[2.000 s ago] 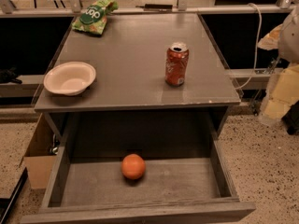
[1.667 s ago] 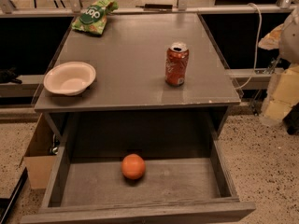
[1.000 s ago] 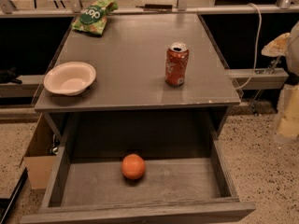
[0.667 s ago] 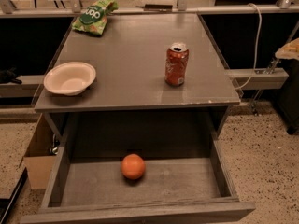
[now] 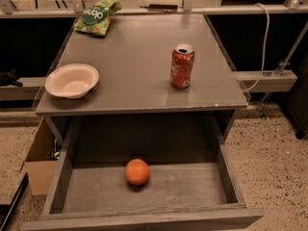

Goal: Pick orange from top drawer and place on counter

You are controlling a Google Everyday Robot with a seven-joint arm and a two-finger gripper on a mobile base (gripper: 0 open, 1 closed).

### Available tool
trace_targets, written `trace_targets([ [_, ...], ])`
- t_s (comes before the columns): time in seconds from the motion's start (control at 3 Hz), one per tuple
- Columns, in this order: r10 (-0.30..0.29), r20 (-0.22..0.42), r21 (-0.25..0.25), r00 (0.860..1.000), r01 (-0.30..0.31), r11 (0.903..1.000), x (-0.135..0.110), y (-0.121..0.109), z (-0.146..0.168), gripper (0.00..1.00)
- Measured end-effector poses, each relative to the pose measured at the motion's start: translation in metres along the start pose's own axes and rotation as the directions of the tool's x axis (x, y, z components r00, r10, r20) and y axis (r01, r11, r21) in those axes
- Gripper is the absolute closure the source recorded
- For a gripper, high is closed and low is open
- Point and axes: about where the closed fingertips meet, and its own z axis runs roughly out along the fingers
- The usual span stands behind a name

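The orange (image 5: 137, 172) lies on the floor of the pulled-out top drawer (image 5: 192, 189), a little left of its middle and nearer the back. Above it the grey counter (image 5: 134, 66) spreads as wide as the drawer. The gripper is out of the camera view; no part of the arm shows.
On the counter stand an orange-red soda can (image 5: 182, 66) at the right, a white bowl (image 5: 72, 81) at the left edge and a green chip bag (image 5: 96, 16) at the far left corner. A cardboard box (image 5: 38, 160) sits on the floor left of the drawer. A white cable (image 5: 263, 42) hangs at the right.
The pale arm that stood at the right edge of the view has drawn away to the right and left the picture. The orange, can and bowl have not moved.
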Motion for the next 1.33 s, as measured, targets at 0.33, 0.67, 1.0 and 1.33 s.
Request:
trace_targets([
  [0.33,-0.116,0.011,0.054,0.993,0.116,0.9918,-0.0437,-0.0097,-0.0134,0.00],
  [0.67,-0.116,0.011,0.054,0.993,0.116,0.9918,-0.0437,-0.0097,-0.0134,0.00],
  [1.0,-0.116,0.011,0.054,0.993,0.116,0.9918,-0.0437,-0.0097,-0.0134,0.00],
  [1.33,-0.116,0.011,0.054,0.993,0.116,0.9918,-0.0437,-0.0097,-0.0134,0.00],
])
